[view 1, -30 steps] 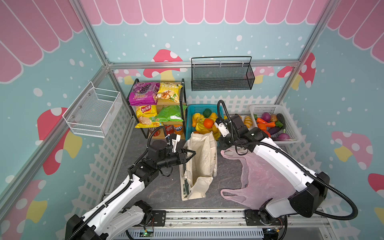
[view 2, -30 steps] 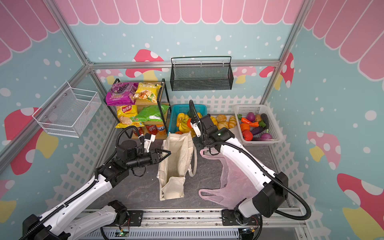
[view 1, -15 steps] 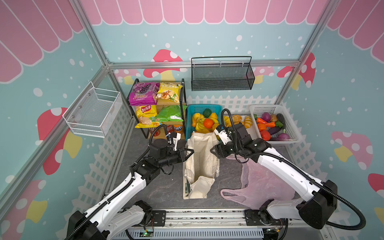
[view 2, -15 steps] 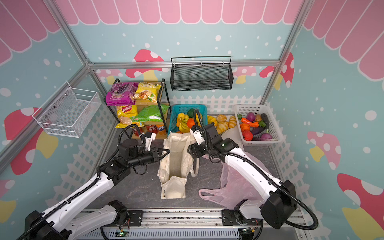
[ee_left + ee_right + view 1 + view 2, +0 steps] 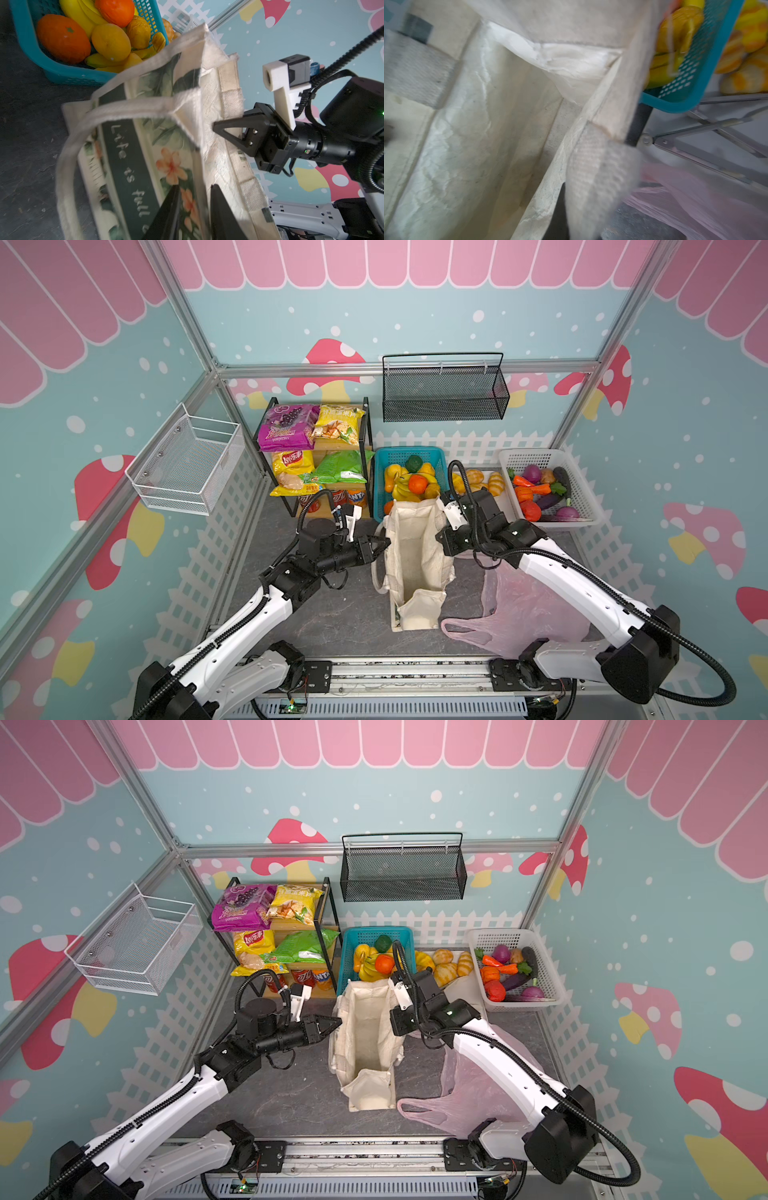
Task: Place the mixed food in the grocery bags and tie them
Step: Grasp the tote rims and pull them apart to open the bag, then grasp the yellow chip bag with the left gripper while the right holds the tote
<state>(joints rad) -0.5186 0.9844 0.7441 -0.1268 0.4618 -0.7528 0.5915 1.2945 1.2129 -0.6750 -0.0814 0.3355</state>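
Now, canvas tote [image 5: 415, 560]: upright and open-mouthed in the middle of the surface [image 5: 332, 614], between both arms, just in front of the blue fruit basket [image 5: 390, 454].
Left pincer [image 5: 194, 188]: part open, 1 finger outside the printed wall and 1 inside, astride the rim; no clear pinch.
Right pincer [image 5: 215, 124]: closed on the tote's opposite rim, by a webbing strap.
Pink bag [image 5: 528, 614]: flat on the surface beside the tote, under the right arm.
Purple packet [image 5: 286, 431], pale yellow packet [image 5: 338, 427]: side by side on the rack [image 5: 367, 427], top shelf.
Tomato [image 5: 531, 510], pumpkin [image 5: 524, 493]: in the white basket [image 5: 532, 452], back right.
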